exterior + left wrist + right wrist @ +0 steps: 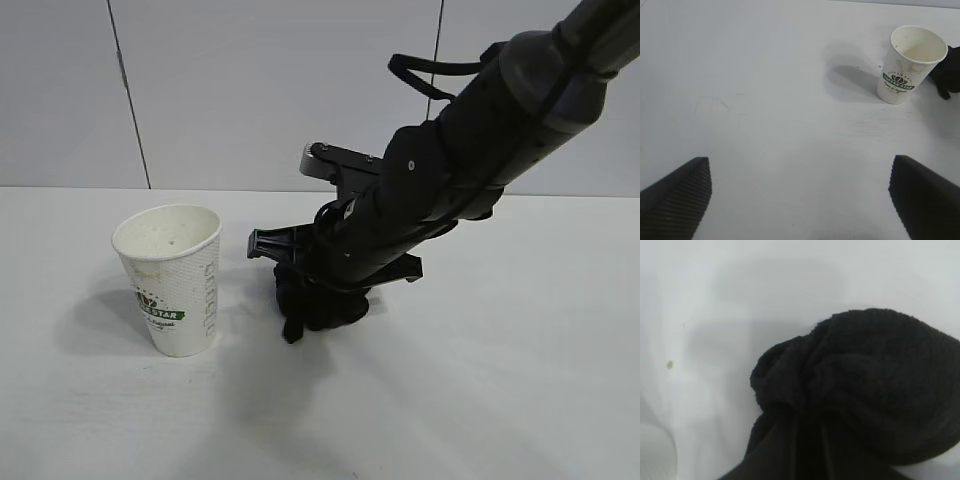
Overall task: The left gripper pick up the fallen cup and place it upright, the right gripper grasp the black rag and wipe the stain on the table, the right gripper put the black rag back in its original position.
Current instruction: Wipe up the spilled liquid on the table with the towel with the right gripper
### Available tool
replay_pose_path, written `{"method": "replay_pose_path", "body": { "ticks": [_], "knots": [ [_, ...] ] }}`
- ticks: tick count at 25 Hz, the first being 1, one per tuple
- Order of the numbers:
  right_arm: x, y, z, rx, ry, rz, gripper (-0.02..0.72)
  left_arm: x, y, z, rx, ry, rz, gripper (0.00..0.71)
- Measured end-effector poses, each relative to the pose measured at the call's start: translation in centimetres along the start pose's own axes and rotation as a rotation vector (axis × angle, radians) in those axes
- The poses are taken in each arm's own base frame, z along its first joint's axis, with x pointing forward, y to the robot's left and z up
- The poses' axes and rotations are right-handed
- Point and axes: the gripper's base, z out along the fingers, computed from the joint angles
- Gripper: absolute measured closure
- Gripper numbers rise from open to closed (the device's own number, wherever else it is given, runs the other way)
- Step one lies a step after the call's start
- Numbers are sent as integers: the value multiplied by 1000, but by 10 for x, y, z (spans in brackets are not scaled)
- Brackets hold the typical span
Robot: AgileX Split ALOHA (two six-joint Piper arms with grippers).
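We see the paper coffee cup (172,280) standing upright on the white worktop (520,380), mouth up, its green logo band facing the camera, so we judge the first step finished. The left gripper (800,192) hangs well back from the cup with its two ribbed fingers (682,192) spread wide and nothing between them; it does not show in the exterior view. The right gripper (318,300) reaches down from the upper right and presses the black rag (312,305) onto the worktop just beside the cup, cloth and cup apart. In the right wrist view the rag (860,390) bunches dark around the fingers, which are closed on the cloth at its gathered end. We read this as the wiping step in hand. The stain itself we cannot find: it may lie under the rag or be already wiped away, and only a tiny brownish speck (670,364) shows on the bare surface nearby. Next, we judge, the right arm must sweep the rag over any mark left, keeping its grip and steering clear of the cup so it does not topple, then carry the cloth to its resting place and release it there
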Motion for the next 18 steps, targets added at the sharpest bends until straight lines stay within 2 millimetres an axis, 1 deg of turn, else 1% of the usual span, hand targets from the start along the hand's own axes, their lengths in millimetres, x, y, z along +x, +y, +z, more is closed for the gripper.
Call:
{"method": "replay_pose_path", "body": {
  "ticks": [4,9,11,15,18],
  "knots": [
    [-3,-1,5,-8,-77,0,675,0,0,0,0,0,0,16],
    [1,-4,13,-6,-114,6,675,0,0,0,0,0,0,16],
    [2,-4,13,-8,-115,35,675,0,0,0,0,0,0,16],
    [2,-4,13,-14,-108,166,675,0,0,0,0,0,0,16],
    [4,-3,13,-20,-71,224,675,0,0,0,0,0,0,16]
  ]
}}
